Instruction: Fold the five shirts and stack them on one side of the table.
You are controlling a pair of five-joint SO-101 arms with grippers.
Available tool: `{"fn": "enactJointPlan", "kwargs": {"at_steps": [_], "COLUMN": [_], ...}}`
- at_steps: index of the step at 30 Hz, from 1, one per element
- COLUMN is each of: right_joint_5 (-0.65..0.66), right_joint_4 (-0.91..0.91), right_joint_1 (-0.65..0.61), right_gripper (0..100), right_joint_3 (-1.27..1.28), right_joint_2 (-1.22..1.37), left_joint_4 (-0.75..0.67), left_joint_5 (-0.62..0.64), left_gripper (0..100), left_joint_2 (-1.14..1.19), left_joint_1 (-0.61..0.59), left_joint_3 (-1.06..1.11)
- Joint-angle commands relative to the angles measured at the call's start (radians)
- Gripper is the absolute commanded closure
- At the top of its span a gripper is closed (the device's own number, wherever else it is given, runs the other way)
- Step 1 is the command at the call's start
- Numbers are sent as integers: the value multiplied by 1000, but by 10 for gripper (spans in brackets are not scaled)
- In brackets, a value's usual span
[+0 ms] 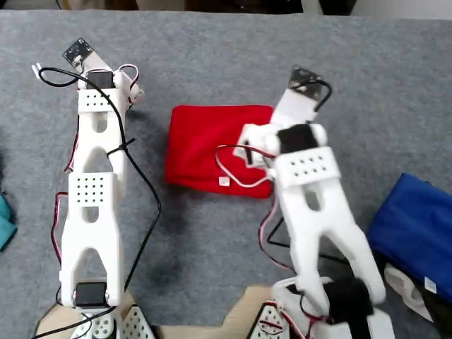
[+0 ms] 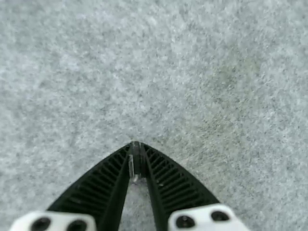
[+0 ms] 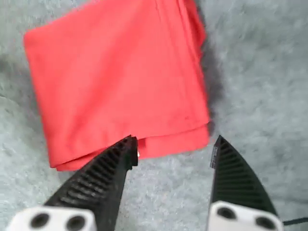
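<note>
Count coming in: one folded red fabric shirt (image 1: 212, 148). One folded blue fabric shirt (image 1: 413, 233). One white garment (image 1: 404, 284), kind unclear. One teal fabric piece (image 1: 3, 220). Two white plastic arms: left arm (image 1: 92, 205), right arm (image 1: 314, 212). Two black ribbed claws: left claw (image 2: 135, 147), right claw (image 3: 174, 142). One grey felt desk (image 1: 212, 56).

The grey table (image 1: 212, 56) holds a folded red shirt (image 1: 205, 145) and a blue shirt (image 1: 413, 226).
</note>
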Motion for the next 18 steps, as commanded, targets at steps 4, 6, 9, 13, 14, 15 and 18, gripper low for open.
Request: {"fn": "enactJointPlan", "kwargs": {"at_steps": [4, 6, 9, 13, 14, 15, 18], "right_joint_5": [-72, -92, -140, -152, -147, -143, -141], "right_joint_4": [-20, -32, -118, -196, -218, -239, -308], "right_joint_1": [-42, -41, -39, -36, -31, -30, -12], "right_gripper": [741, 741, 741, 741, 741, 741, 741], "right_joint_3": [-4, -4, 10, 48, 54, 56, 56], "right_joint_2": [105, 125, 162, 232, 249, 265, 320], "left_joint_4": [-8, -8, -8, -20, -21, -21, -21], "left_joint_5": [-9, -9, -9, -25, -34, -37, -37], "left_gripper": [981, 981, 981, 981, 981, 981, 981], "left_joint_2": [-15, -16, -16, -15, -15, -15, -15], "left_joint_1": [0, 0, 0, 0, 0, 3, 5], "left_joint_3": [-49, -49, -51, -51, -51, -51, -51]}}
